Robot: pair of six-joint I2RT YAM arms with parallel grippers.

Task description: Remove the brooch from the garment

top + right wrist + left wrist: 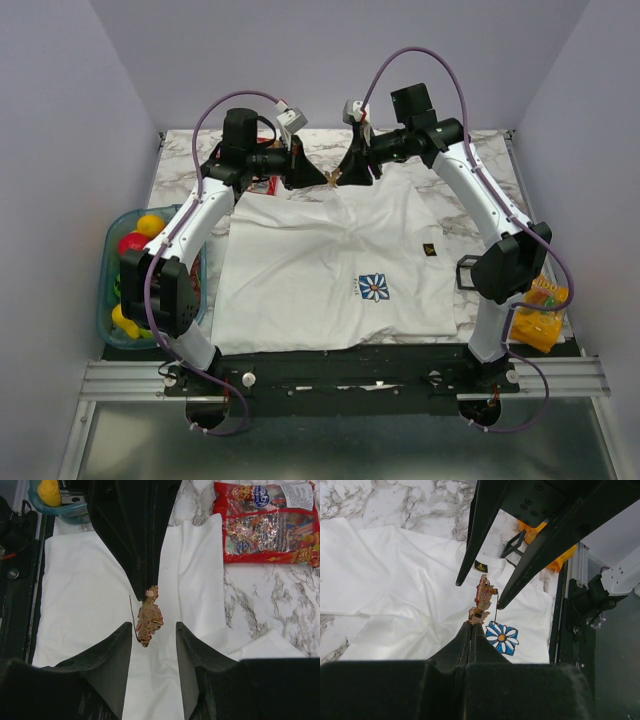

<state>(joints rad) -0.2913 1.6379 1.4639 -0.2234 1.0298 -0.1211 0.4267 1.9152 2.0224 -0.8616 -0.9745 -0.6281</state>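
Bin [104, 290] of fruit, far left, off the shirt [320, 270] and out of play.

Centre-left: left pincer [471, 627], pressed tight on one end of the brooch [482, 595], holding it up over the shirt near the collar edge. This is likely so that the other arm can reach it.

Centre: brooch, small orange-red leaf shape, its thin pin wire hanging loose alongside. Judged free of the cloth, though no view settles whether the wire tip touches fabric.

Centre-right: right pincer [153, 627], part open, a finger on each side of the brooch, none touching. Judged poised to close.

Beneath: shirt, spread on the tabletop [175, 165], daisy print [374, 287] and dark patch [428, 250] facing up. Its collar is hidden behind both arms.

Back left: snack bag [270, 522], partly behind the left arm. Right: orange pack [540, 318], partly behind the arm.
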